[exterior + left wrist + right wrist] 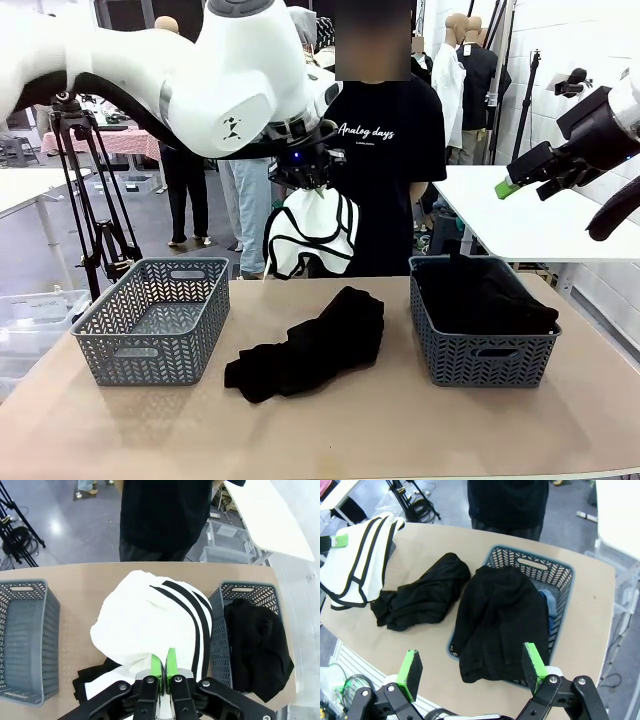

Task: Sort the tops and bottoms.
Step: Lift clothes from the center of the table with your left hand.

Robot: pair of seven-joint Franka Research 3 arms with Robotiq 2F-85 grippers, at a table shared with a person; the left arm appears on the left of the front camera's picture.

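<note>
Left gripper point(163, 664) clenched on the striped white garment point(150, 625), held high above the table point(350, 435), between the baskets. Right gripper point(472, 667) spread wide, empty, above the right basket point(484, 362).

Progress, judged: about a third.
- Right basket: one black garment point(482, 293) in.
- Left basket point(152, 322): empty.
- Black heap point(310, 352) on the table, untouched.

Count: two baskets; three garments seen.

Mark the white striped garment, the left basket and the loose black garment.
white striped garment point(312, 235), front view, its hanging middle
left basket point(172, 362), front view, front wall
loose black garment point(310, 350), front view, its middle
</note>
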